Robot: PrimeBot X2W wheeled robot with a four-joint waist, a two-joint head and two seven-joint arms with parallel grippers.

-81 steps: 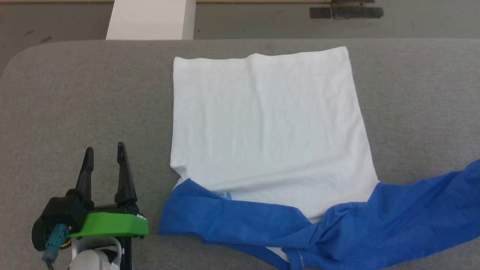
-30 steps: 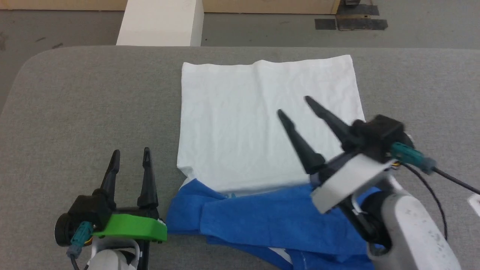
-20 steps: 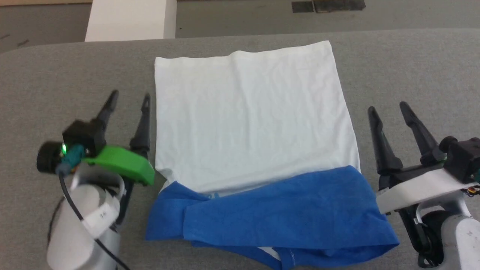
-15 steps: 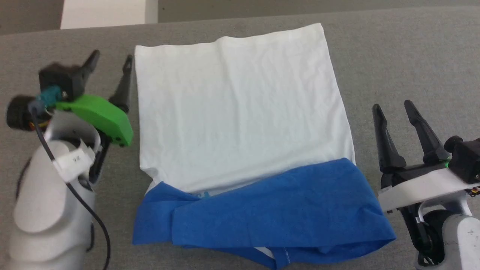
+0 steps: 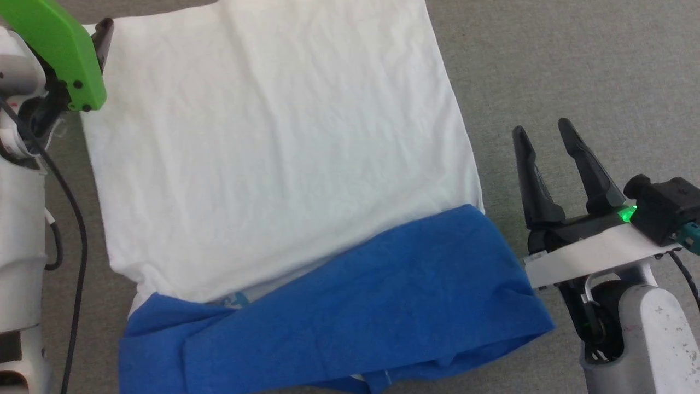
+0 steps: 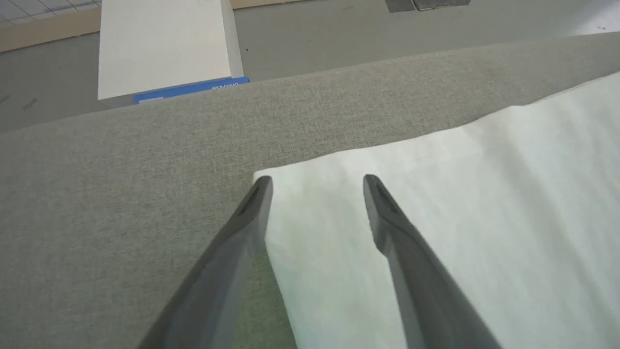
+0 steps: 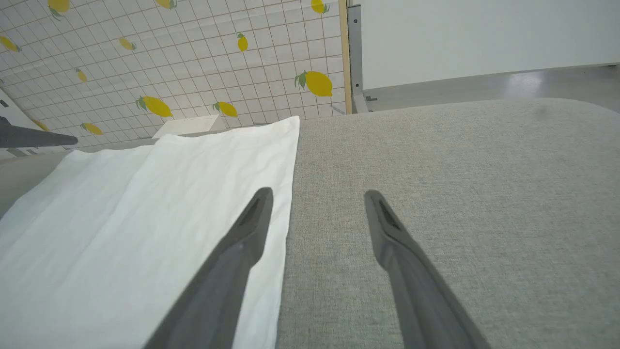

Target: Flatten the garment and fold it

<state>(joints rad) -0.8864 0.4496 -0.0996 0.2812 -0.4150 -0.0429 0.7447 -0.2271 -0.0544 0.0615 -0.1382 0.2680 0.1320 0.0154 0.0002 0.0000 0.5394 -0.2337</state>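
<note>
The garment lies spread on the grey bench, its white body flat and its blue sleeves folded across the near end. A small blue print peeks out beside a sleeve, too covered to read. The left tool, fingers apart and empty, is over the far left corner. The right tool, also spread and empty, is just beside the garment's right edge. A white box beyond the bench bears a blue label strip, its writing too small to read.

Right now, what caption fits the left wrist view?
Open left pincer at the white shirt's corner on gray tabletop.
</note>
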